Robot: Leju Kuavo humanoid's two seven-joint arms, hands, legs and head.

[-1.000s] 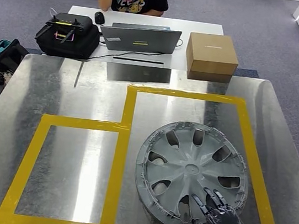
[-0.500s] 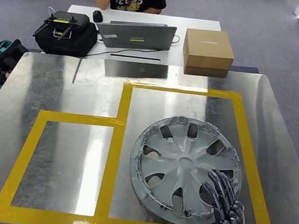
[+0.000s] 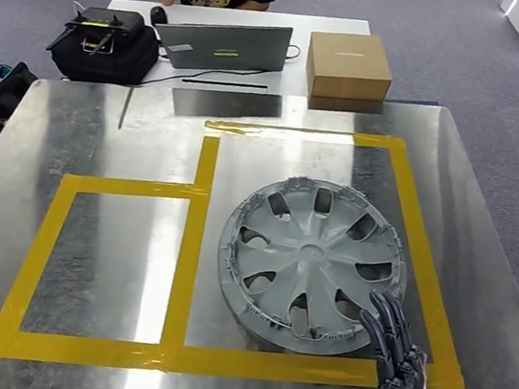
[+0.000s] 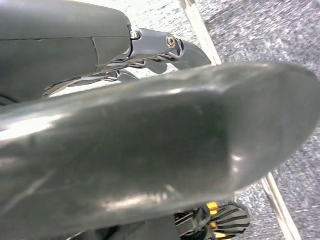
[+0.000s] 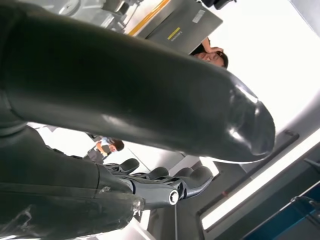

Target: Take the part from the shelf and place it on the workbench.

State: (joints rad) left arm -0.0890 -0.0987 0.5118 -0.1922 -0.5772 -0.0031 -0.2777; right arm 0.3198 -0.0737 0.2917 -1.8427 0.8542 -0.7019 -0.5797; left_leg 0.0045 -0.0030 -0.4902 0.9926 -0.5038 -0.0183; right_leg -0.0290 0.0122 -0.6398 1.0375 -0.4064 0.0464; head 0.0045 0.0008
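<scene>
hubcap (image 3: pixel 312 265) flat on workbench (image 3: pixel 68 129), right hand (image 3: pixel 394 383) beside, empty

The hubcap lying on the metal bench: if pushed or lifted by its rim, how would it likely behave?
The hubcap looks like thin moulded plastic with open slots, so probably light and slightly flexible. Lying flat on the shiny workbench, it would likely slide, not roll. Its rim clips may be fragile.

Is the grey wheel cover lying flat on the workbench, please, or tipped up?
Flat: the wheel cover lies spokes up inside the yellow tape rectangle, with the right hand clear of it.
</scene>
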